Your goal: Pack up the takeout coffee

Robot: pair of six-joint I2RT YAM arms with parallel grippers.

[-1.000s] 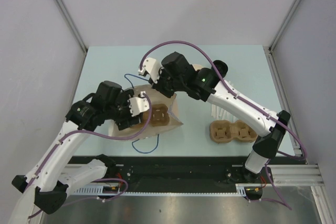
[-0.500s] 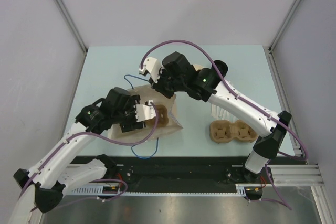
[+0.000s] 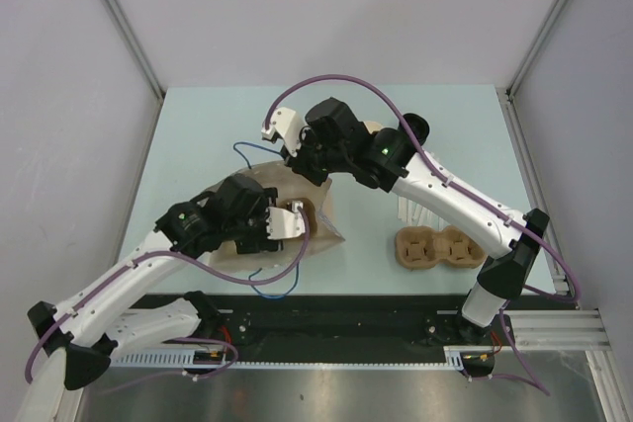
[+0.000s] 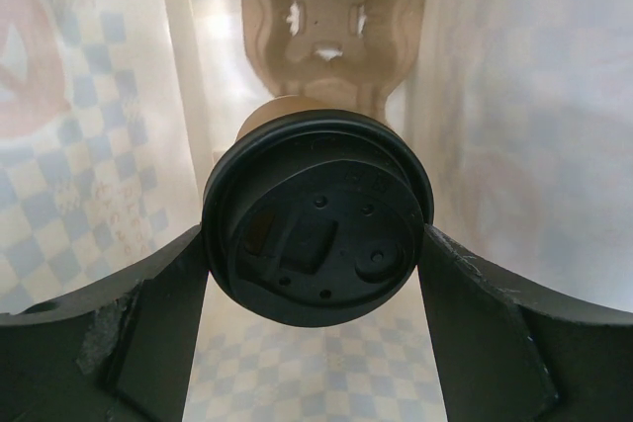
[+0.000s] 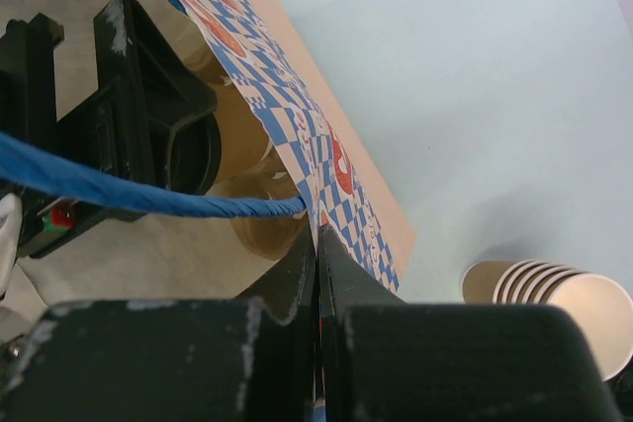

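The takeout coffee (image 4: 318, 219), a tan cup under a round black lid, hangs inside the paper bag (image 3: 331, 227). My left gripper (image 4: 315, 244) holds it, with one finger pressing each side of the lid. Below the cup, a moulded pulp carrier (image 4: 331, 22) lies on the bag's floor. In the top view the left gripper (image 3: 285, 222) reaches into the bag's mouth. My right gripper (image 5: 318, 244) is shut on the bag's checkered upper edge (image 5: 297, 116) and holds the mouth open.
A second pulp carrier (image 3: 435, 247) lies on the table to the right of the bag. A stack of lidless tan cups (image 5: 554, 308) lies on its side behind the right arm. The bag's blue cord handle (image 3: 272, 284) trails toward the table's near edge.
My left arm has moved right and toward the near edge, carrying the cup deeper into the bag's mouth. The right arm and the bag's edge have stayed still.
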